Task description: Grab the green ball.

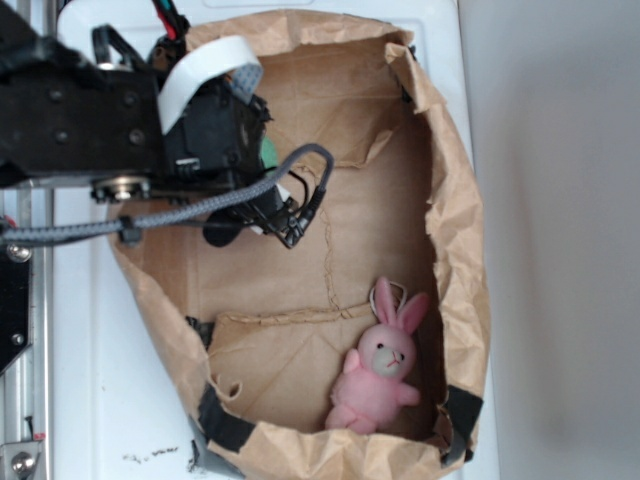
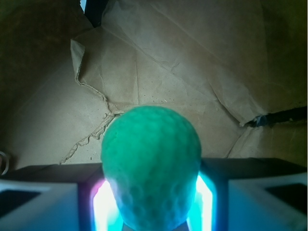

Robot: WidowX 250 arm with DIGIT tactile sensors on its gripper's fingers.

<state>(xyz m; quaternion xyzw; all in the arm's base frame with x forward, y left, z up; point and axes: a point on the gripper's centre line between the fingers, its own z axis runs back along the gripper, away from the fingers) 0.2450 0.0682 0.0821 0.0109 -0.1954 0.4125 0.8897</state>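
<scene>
The gripper [image 2: 151, 211] is clamping the green ball [image 2: 150, 166] between its fingers, near the paper bag's [image 1: 455, 200] upper-left corner.

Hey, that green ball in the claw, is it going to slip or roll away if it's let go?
The green ball is round, so it would probably roll on the paper bag floor. Its dimpled surface likely helps the claw grip. It looks light.
</scene>
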